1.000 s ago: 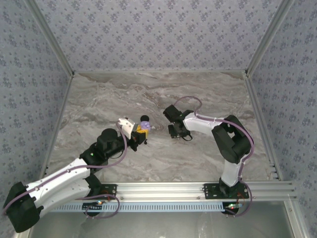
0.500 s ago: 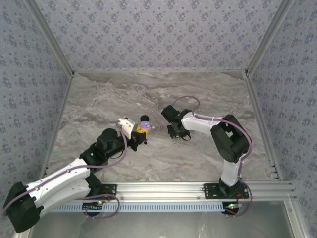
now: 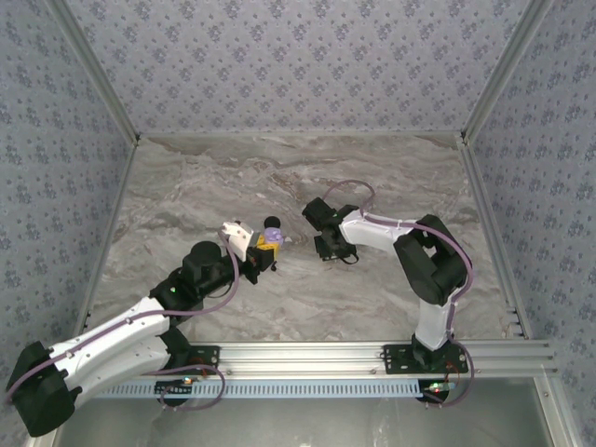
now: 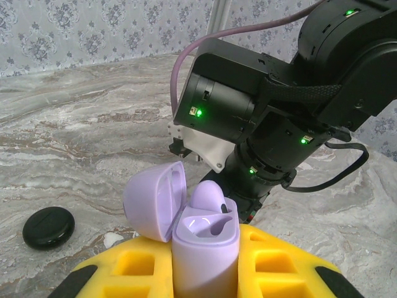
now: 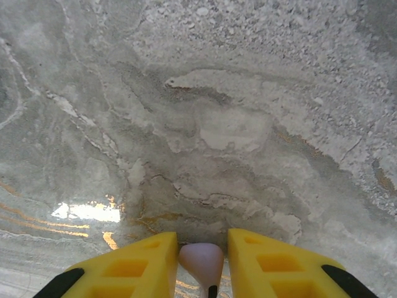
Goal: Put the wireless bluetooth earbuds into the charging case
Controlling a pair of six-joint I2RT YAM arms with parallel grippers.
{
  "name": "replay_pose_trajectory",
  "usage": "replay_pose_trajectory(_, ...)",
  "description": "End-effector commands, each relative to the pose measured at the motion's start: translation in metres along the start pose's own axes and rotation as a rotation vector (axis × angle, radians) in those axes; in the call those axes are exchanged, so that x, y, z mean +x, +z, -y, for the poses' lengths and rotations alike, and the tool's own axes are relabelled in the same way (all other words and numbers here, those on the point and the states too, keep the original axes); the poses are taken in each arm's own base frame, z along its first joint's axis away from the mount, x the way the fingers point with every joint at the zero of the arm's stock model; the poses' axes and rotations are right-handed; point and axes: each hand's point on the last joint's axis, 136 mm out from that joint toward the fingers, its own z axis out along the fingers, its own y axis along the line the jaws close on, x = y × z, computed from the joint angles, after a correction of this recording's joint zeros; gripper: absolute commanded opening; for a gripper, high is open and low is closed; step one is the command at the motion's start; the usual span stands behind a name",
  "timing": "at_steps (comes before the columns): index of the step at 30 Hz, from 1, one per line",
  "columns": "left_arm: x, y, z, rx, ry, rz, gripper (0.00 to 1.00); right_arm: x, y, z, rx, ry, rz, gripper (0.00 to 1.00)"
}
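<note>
Gripping the charging case (image 4: 205, 245) upright, my left hand (image 4: 205, 273) has its yellow fingers (image 4: 124, 273) clamped on the lower body from both sides. Heads up, the case is lilac, not black. Its lid (image 4: 152, 202) is flipped open and leans back to the left, and one lilac earbud (image 4: 208, 198) is sitting in the top of it, rounded head poking up. The slot beside it looks free, though I can't see right into it.

My right hand (image 5: 202, 251) is pinched on the second earbud (image 5: 201, 261), a pale lilac nub wedged between the two yellow fingers, pointing down at the bare marble tabletop (image 5: 186, 93). I can't tell whether it touches the surface.

From the overhead cam both hands are near the middle of the tabletop, well away from every edge, left hand a bit toward the left edge and right hand facing it across a small gap. A black round puck (image 4: 48, 228) lies flat on the tabletop just beside the left hand, on the side toward the far edge.
</note>
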Motion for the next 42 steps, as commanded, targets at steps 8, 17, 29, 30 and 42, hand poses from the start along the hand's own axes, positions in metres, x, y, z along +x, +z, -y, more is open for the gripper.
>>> replay_pose_trajectory(8,-0.018,0.0,0.007,0.019,-0.009,0.056,0.18,0.004,0.016,0.002,0.023,0.034,-0.043,0.22)
replay_pose_trajectory(17,-0.008,0.011,0.006,0.024,-0.055,0.014,0.19,-0.007,-0.001,0.001,-0.018,0.013,0.044,0.2)
replay_pose_trajectory(29,0.015,0.038,0.006,0.059,-0.084,-0.012,0.18,-0.019,-0.042,-0.008,-0.201,0.035,0.196,0.2)
replay_pose_trajectory(30,0.015,0.039,0.006,0.06,-0.081,-0.007,0.18,-0.02,-0.045,-0.009,-0.219,0.036,0.205,0.2)
replay_pose_trajectory(42,0.028,0.046,0.005,0.087,0.011,0.048,0.16,-0.032,-0.116,-0.02,-0.411,-0.017,0.39,0.2)
